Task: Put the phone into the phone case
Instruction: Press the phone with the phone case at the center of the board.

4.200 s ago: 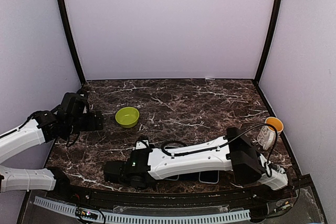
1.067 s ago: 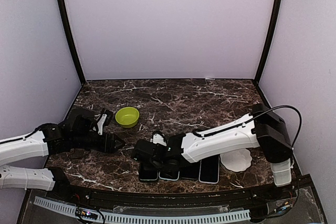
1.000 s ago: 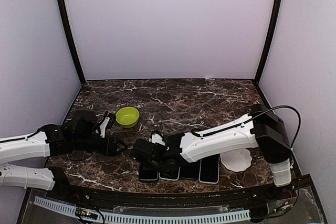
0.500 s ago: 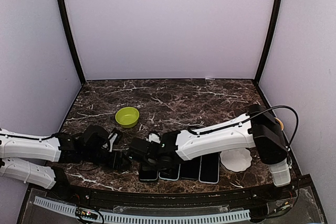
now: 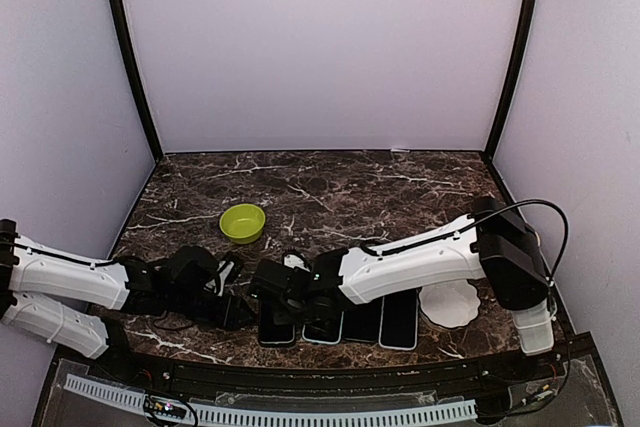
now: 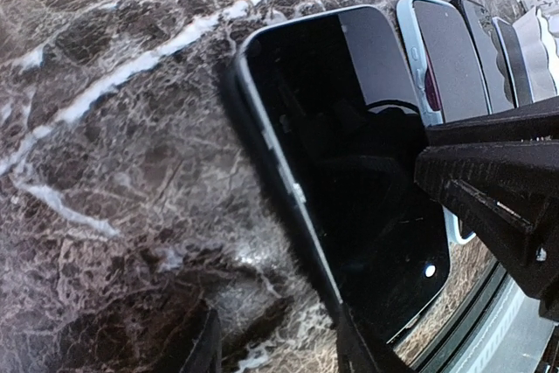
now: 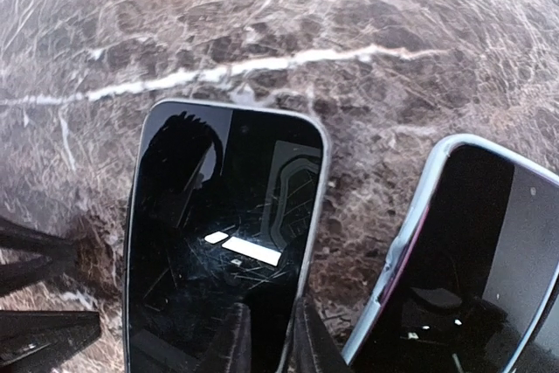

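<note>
- Top external view: both arms lie low over the near edge of the dark marble tabletop (image 5: 380, 197). The left fingers (image 5: 236, 310) and the right fingers (image 5: 266, 289) meet at the leftmost item in a row of flat devices.
- That leftmost item is the phone (image 5: 275, 331). It lies flat with the light-blue case (image 5: 322, 332) just beside it on the right.
- Two more dark devices follow in the row. A white scalloped dish (image 5: 450, 304) sits near the row's right end, and a green bowl (image 5: 242, 222) stands farther back, well apart.
- Left wrist view: the phone (image 6: 341, 146) lies screen up. The left fingers (image 6: 208, 348) stand clearly apart, one over bare tabletop and the other over the phone's long edge.
- The black right fingers (image 6: 489, 172) hang over the phone's far side, and the light-blue case (image 6: 432, 58) is beyond.
- Right wrist view: the right fingers (image 7: 234, 342) stand narrow, straddling the long edge of the phone (image 7: 218, 233) on the case side. Whether they clamp it cannot be told.
- The light-blue case (image 7: 472, 251) lies close by, not touching the phone. The left fingers (image 7: 39, 328) show at the phone's other side.
</note>
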Available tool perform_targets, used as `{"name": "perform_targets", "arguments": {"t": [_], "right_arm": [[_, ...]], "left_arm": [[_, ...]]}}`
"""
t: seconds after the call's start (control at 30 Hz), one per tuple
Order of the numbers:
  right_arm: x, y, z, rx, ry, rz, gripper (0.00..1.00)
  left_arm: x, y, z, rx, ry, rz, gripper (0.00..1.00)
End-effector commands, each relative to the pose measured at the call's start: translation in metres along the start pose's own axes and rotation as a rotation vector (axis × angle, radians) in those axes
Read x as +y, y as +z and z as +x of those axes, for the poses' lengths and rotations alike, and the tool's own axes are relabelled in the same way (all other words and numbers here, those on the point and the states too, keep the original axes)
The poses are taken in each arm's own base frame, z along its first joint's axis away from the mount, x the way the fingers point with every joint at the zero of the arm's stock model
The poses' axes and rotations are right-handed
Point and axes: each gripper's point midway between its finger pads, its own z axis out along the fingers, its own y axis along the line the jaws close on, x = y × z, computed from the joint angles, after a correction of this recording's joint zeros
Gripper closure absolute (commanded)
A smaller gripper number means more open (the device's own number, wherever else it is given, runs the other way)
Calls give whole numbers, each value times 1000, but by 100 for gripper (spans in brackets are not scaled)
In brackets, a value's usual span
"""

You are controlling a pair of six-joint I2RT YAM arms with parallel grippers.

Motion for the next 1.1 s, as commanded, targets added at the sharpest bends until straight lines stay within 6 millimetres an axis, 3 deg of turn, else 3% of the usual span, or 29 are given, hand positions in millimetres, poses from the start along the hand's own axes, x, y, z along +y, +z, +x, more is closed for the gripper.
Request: {"name": "perform_targets", "arguments": {"t": [0.0,0.27,0.37,0.47,0.53,0.63,0.8,0.93,1.07], "right_arm": [[4,24,25,81,-61,-24,88],[-15,43,72,180,-107,77,100],[-28,52,95,235,-137,148,100],[-40,51,106,257,-149,216,100],[-42,44,99,239,-153,237,100],[-36,23,71,169,-169,275,99],[-10,-11,22,32,-189,266,95],[17,-16,13,-7,-152,127,91],[28,-16,13,-32,-92,39,90]], "left_arm": [[1,4,3,18,-1,-8,56],[7,4,6,27,26,-38,57],[8,4,7,32,22,-39,57],[11,5,8,34,27,-51,58],[13,6,9,38,30,-64,58],[16,9,11,48,29,-75,60],[18,9,8,37,29,-94,74],[19,10,11,47,19,-90,78],[21,11,22,69,17,-91,78]]}}
